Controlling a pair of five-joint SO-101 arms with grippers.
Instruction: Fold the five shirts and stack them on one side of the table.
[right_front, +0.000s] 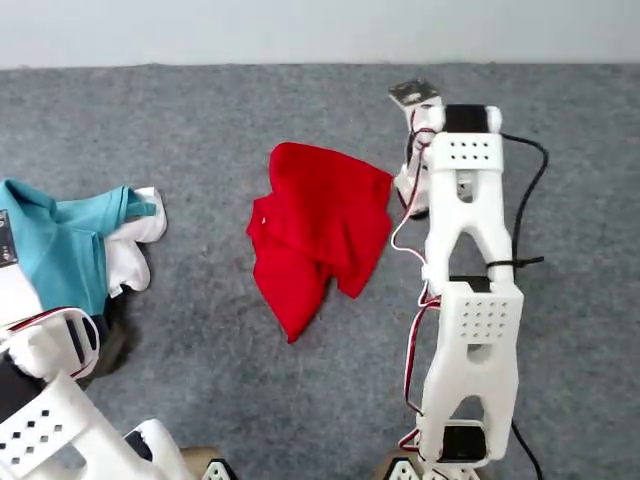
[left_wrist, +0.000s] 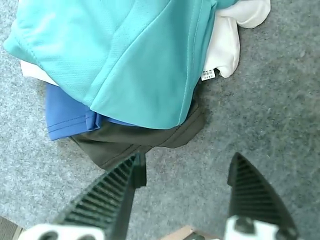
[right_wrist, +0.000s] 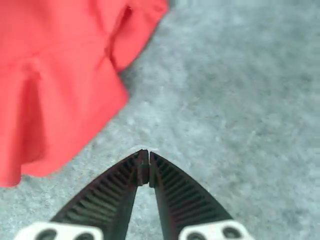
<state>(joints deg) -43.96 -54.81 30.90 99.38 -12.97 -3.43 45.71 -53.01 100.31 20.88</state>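
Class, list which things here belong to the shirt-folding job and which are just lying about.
Job: red shirt, teal shirt, white shirt, blue shirt, dark shirt, open left hand, shut right hand.
Lying about: grey table cover, black cable on the right arm.

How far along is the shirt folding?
Done, roughly: teal shirt, white shirt, blue shirt and dark shirt lie piled at one side, untidily. In hand: nothing; left gripper open by them, right gripper shut, empty, beside the red shirt. Remaining: the crumpled red shirt needs folding and stacking.
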